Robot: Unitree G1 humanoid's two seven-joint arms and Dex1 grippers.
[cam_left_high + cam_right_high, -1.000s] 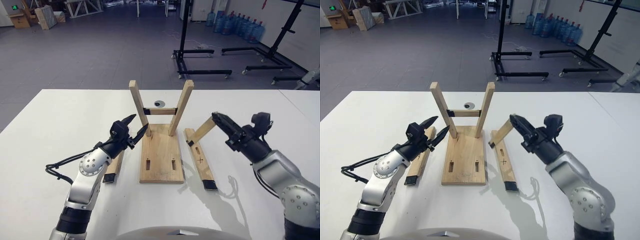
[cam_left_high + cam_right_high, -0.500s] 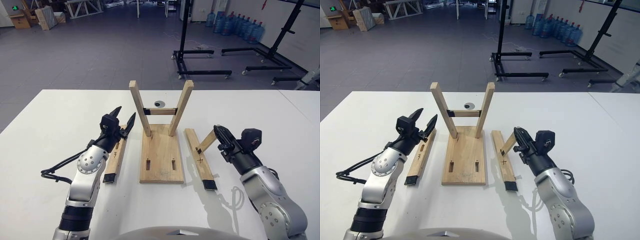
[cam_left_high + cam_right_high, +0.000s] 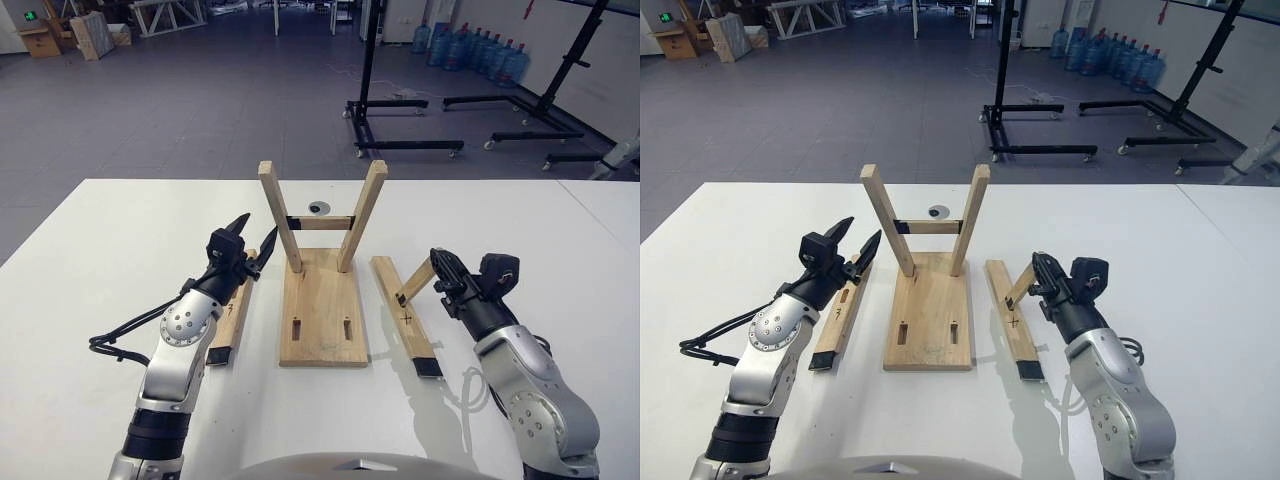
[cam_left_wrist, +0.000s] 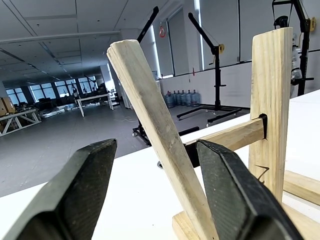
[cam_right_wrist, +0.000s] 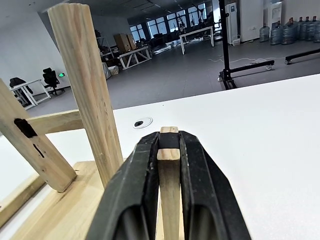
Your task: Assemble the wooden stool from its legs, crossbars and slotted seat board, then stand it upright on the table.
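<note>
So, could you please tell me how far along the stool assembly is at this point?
Done: two legs and a crossbar stand in the far slots of the seat board. In hand: the right gripper is shut on a second crossbar, joined to a leg lying right of the board; the left gripper hangs open by another loose leg. Left: both near slots are empty, and the stool is not yet upright.

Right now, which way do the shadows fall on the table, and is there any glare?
Left eye view: the seat board and the loose leg on the right cast soft shadows toward the robot's right on the table, no glare. Left wrist view: bright windows far behind the upright leg.
</note>
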